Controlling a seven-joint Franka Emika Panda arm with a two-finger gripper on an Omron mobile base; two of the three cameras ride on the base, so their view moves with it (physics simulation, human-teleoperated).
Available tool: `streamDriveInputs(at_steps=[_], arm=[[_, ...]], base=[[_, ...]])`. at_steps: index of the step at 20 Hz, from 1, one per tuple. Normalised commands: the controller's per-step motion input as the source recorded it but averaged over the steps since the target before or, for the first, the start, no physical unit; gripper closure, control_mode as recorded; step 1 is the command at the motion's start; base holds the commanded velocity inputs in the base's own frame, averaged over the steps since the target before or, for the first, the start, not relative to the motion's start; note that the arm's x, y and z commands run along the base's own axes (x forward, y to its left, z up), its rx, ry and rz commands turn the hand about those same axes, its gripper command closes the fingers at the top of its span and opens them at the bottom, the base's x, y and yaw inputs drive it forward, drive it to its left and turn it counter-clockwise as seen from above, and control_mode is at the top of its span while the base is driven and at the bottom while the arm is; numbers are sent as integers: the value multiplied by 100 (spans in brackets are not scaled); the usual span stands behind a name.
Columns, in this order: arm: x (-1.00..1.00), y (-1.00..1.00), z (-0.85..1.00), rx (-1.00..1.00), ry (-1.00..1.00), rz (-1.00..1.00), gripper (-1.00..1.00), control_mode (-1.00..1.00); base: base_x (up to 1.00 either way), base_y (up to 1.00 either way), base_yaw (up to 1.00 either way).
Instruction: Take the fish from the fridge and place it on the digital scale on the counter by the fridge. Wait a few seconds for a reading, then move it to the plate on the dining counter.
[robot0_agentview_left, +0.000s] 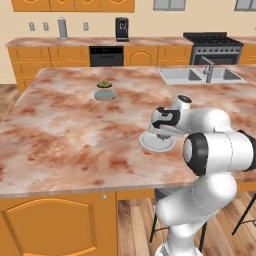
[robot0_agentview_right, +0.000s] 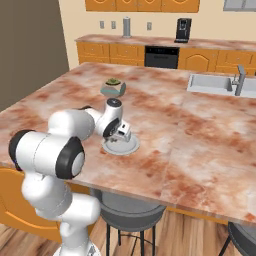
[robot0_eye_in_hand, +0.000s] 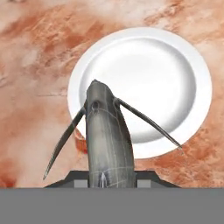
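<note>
Your arm rises from the base, elbow bent high, forearm reaching forward and down over the near edge of the dining counter (robot0_agentview_left: 60, 145). The wrist is turned so the hand points down. Your gripper (robot0_eye_in_hand: 103, 175) is clamped on the fish (robot0_eye_in_hand: 105, 140), jaws pressed to its flanks; the fish's nose points away from the hand. In the left base view the gripper (robot0_agentview_left: 161, 134) hangs just above the plate (robot0_agentview_left: 150, 145).
</note>
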Motion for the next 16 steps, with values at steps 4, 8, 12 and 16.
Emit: streamDriveInputs(at_steps=[4, 8, 12, 16], arm=[[81, 0, -43, -4, 2, 0, 100, -100], [58, 0, -44, -8, -4, 0, 100, -100], [26, 0, -42, -10, -10, 0, 100, -100], [2, 0, -34, -8, -11, 0, 100, -100]], base=[[0, 0, 0], [0, 0, 0], [0, 0, 0], [0, 0, 0]])
